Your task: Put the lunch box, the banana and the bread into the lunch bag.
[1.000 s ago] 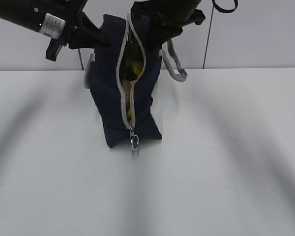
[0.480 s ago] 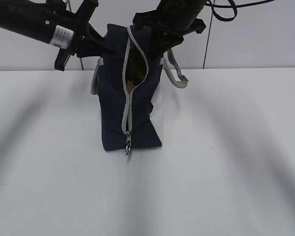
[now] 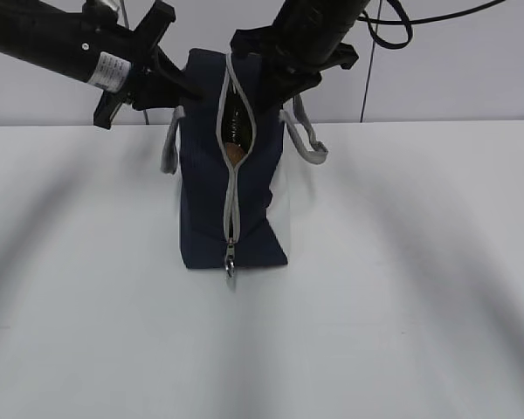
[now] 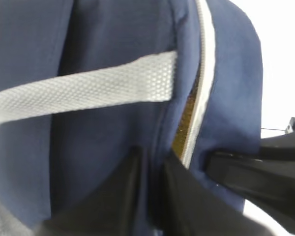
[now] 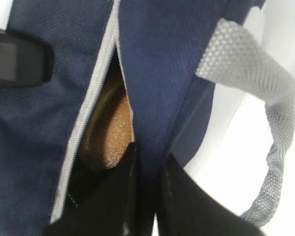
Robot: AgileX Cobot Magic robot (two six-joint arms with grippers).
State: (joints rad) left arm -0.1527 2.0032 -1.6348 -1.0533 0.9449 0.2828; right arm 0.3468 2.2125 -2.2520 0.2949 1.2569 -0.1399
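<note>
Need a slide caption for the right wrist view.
Right pincer pinching the lunch bag edge beside the zipper gap, bread visible inside.

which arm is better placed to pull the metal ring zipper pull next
Neither clearly: left gripper and right gripper both pinch the top edges of the navy-blue fabric lunch bag, while the ring pull hangs low in front. Perhaps right, whose side leans nearer.

light: bright, even | shadows: soft streaks | wrist views: blurred
</note>
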